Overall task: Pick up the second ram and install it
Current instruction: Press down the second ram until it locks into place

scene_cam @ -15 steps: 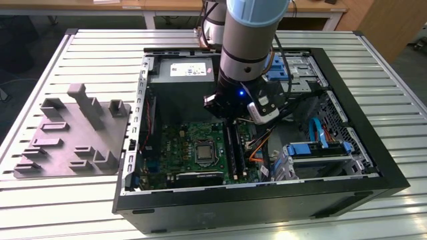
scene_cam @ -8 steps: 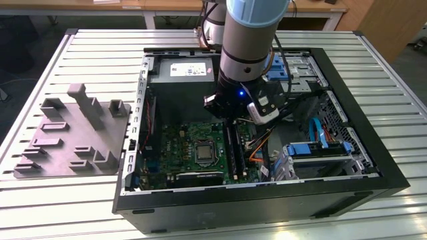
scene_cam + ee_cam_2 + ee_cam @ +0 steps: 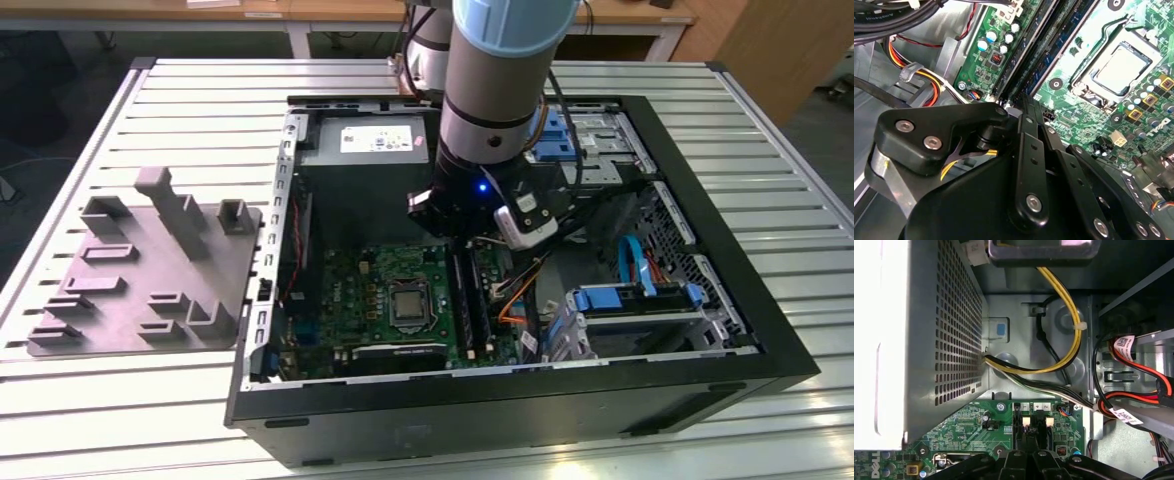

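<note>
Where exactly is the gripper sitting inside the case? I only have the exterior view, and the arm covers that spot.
Observer: In the second wrist view the gripper is right at one end of the long memory slots, in line with them.
Operator: Is the processor socket under it?
Observer: No. The socket lies off to one side of the slots, apart from the gripper.
Operator: Any cables close by?
Observer: In the first wrist view a yellow and black cable bundle loops across the case wall beyond the slot ends, beside the perforated power supply, not over the slots.
</note>
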You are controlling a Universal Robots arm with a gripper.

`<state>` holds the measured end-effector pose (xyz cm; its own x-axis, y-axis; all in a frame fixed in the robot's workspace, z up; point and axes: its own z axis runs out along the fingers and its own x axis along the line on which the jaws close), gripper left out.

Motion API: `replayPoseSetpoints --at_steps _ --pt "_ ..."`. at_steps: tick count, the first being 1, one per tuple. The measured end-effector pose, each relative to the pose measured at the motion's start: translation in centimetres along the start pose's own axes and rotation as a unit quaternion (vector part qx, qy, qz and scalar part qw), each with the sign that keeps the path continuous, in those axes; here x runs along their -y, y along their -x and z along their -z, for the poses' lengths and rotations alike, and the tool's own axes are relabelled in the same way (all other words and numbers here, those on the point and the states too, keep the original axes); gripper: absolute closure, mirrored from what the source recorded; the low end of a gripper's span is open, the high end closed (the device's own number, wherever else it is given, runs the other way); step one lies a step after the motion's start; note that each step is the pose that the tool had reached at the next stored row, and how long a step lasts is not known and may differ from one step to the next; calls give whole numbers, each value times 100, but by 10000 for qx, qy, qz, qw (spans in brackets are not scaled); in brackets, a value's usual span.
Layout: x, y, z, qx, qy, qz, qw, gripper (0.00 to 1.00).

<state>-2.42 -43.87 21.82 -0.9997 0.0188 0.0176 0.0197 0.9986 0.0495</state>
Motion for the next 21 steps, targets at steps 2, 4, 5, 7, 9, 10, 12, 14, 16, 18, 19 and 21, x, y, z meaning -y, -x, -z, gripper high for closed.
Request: replayPoseSetpoints --at_steps 2,4,5,7,9,10,12,14,16,18,19,21 --pt "-1 0 2 0 1 0 10000 90" --pt "-3 0 23 2 5 0 10000 90" --pt "-3 -1 45 1 2 0 10000 90" --pt "-5 -2 92 1 1 0 10000 90" --pt "-7 -3 144 0 0 0 10000 90" --pt "-9 -3 169 0 1 0 10000 90" --pt "-11 -4 219 0 0 0 10000 90" --pt "-12 -4 230 0 0 0 10000 90" --pt "-11 -4 231 0 -1 0 10000 90" --pt "12 -4 233 0 -8 0 10000 90" --pt "34 -3 233 0 -11 0 10000 90" --pt "86 -2 236 1 -17 0 10000 90"
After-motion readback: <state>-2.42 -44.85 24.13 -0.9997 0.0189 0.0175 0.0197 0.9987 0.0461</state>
